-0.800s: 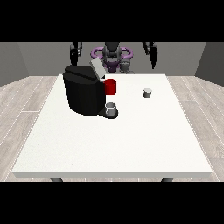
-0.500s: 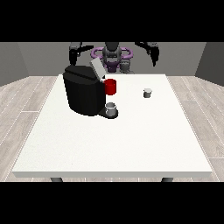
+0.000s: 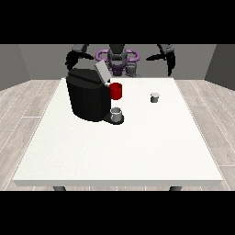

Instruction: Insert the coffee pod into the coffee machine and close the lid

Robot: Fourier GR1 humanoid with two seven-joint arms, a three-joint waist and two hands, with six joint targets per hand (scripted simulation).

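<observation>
the white table (image 3: 119,151) fills the frame's middle. the black coffee machine (image 3: 87,94), lid (image 3: 102,72) raised, stands upper left with a red part (image 3: 116,91) and grey cup (image 3: 117,114). the hand at the view's right (image 3: 170,61) hangs raised; the hand at the view's left (image 3: 71,58) sits behind the machine; finger states cannot be told. the coffee pod (image 3: 155,97) stands right of the machine.
</observation>
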